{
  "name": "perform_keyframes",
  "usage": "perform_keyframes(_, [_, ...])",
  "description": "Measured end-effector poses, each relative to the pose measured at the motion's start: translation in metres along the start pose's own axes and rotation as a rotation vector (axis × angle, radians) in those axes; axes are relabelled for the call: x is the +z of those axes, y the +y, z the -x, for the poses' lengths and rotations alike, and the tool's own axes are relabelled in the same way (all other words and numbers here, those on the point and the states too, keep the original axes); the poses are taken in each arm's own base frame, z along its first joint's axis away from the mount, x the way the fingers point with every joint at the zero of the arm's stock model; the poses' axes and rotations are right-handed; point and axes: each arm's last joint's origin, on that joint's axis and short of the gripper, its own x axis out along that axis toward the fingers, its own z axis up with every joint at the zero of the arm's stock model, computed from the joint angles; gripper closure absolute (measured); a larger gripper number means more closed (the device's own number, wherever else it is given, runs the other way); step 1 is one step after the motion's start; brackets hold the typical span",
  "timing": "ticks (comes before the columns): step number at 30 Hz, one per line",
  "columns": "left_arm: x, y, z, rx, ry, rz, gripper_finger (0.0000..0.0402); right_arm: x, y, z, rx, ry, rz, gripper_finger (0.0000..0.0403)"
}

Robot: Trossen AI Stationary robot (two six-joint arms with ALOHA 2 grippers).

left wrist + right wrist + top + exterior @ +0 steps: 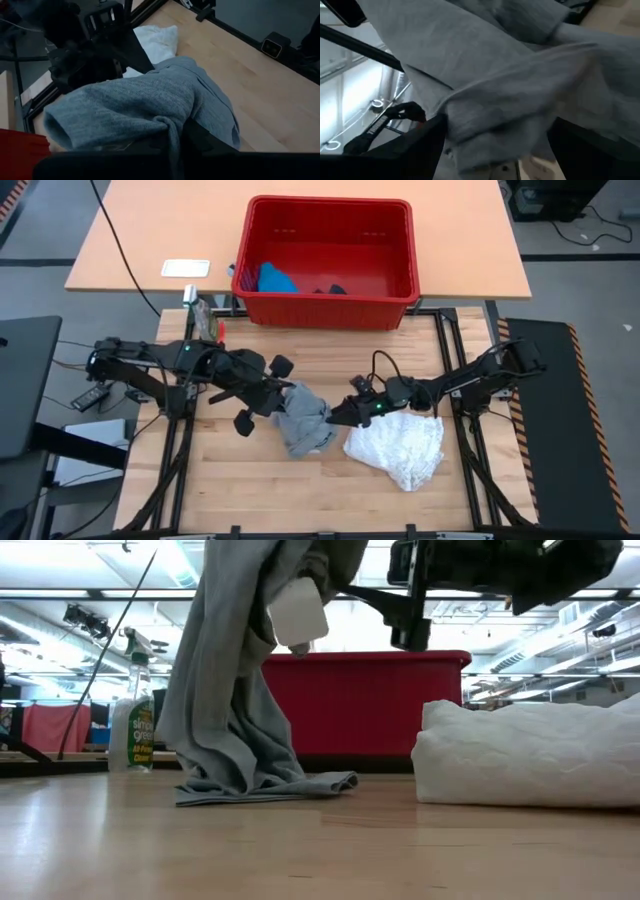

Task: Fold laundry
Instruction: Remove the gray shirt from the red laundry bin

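The grey garment hangs from my left gripper, which is shut on its upper part. Its lower end lies crumpled on the wooden table. My right gripper comes level from the table's right and stands open, with a fold of the grey garment between its fingers. The white lacy garment lies in a heap on the table under the right arm. A bright blue garment and a dark navy one lie in the red basket. My left gripper is shut on the grey garment's upper part, slanting down from the table's left. The cloth drapes over the fingers and hides the place of contact. The garment hangs slack below, its lower end on the table. My right gripper has grey cloth between its open fingers; I cannot tell whether they touch it.
The red basket stands on the far table behind the work table. A spray bottle stands at the far left, and a white flat thing lies beyond it. Bare wood shows near the front edge.
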Motion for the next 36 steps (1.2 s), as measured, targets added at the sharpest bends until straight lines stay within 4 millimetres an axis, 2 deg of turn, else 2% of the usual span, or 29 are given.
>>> perform_keyframes(6, [-0.003, 0.007, -0.002, 0.05, 0.026, 0.017, 0.0377, 0.007, 0.012, -0.009, 0.091, 0.014, 0.114, 0.0069])
perform_keyframes(10, [-0.007, 0.013, -0.001, 0.103, 0.052, 0.044, 0.0377, 0.012, 0.017, -0.012, 0.099, -0.007, 0.17, 0.0114])
perform_keyframes(14, [-0.013, 0.021, 0.0, 0.138, 0.066, 0.15, 0.0377, 0.015, 0.013, -0.012, 0.066, -0.006, 0.171, 0.0204])
perform_keyframes(19, [-0.018, 0.029, 0.001, 0.165, 0.079, 0.207, 0.0377, 0.026, 0.008, -0.01, 0.046, -0.026, 0.174, 0.0367])
perform_keyframes(20, [-0.019, 0.03, 0.001, 0.17, 0.081, 0.213, 0.0377, 0.029, 0.007, -0.01, 0.044, -0.034, 0.189, 0.0381])
perform_keyframes(24, [-0.025, 0.037, 0.006, 0.236, 0.119, 0.231, 0.0377, 0.045, 0.015, 0.001, -0.001, -0.13, 0.244, 0.0389])
perform_keyframes(28, [-0.031, 0.044, 0.016, 0.298, 0.137, 0.21, 0.0377, 0.063, 0.03, 0.024, -0.143, -0.211, 0.397, 0.0391])
perform_keyframes(32, [-0.037, 0.056, 0.032, 0.397, 0.149, 0.152, 0.0376, 0.088, 0.067, 0.044, -0.27, -0.227, 0.597, 0.0391])
perform_keyframes(36, [-0.042, 0.075, 0.044, 0.521, 0.123, 0.068, 0.0376, 0.124, 0.107, 0.049, -0.444, -0.212, 0.705, 0.0391])
